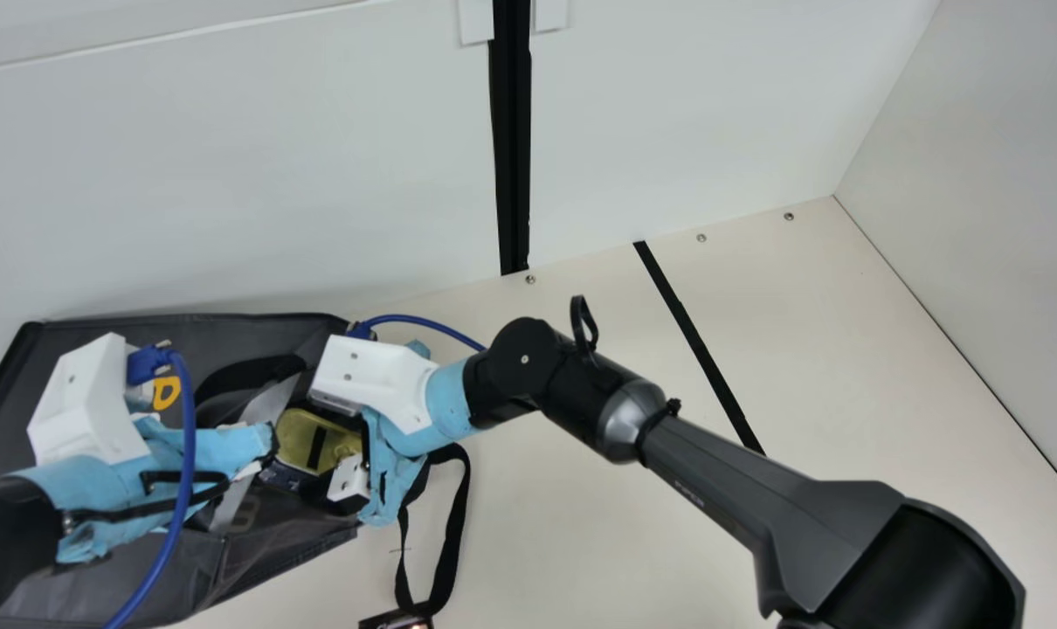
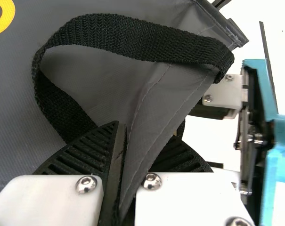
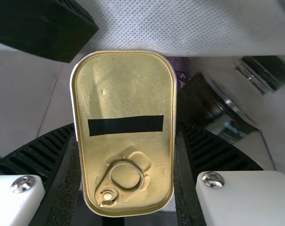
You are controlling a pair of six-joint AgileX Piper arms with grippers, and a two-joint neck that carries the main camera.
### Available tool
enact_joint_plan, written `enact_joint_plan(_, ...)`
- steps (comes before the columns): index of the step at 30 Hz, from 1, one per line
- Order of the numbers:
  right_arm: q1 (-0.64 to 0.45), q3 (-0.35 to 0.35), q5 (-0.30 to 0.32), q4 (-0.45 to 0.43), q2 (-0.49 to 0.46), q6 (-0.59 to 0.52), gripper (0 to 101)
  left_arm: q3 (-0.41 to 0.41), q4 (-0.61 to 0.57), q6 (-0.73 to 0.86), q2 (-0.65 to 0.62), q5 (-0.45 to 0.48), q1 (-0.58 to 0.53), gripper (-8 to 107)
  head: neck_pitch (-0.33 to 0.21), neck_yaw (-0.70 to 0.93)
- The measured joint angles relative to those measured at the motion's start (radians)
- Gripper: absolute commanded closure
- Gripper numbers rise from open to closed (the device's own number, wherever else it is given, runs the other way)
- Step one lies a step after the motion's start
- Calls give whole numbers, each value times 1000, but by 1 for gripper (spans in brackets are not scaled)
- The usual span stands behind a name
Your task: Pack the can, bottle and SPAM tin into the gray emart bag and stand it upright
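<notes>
Stiff, probably dense and a little slippery, the SPAM tin (image 3: 128, 94) at the mouth of the gray emart bag (image 1: 144, 568) is best gripped by its long sides, as the right claw (image 3: 126, 136) clamps it, while the left claw (image 2: 143, 136) pinches the bag's limp edge.

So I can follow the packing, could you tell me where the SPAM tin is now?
The SPAM tin is held in the right pincer, at the mouth of the gray bag, left of centre in the main view.
</notes>
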Motion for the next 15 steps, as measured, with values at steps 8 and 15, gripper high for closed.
enact_joint_plan(8, 37, -45, -25, -13, 47, 35, 101, 0, 0, 0, 0, 0, 0, 107, 0, -2)
enact_joint_plan(15, 61, -68, -51, -19, 75, 63, 88, 0, 0, 0, 0, 0, 0, 107, 0, -2)
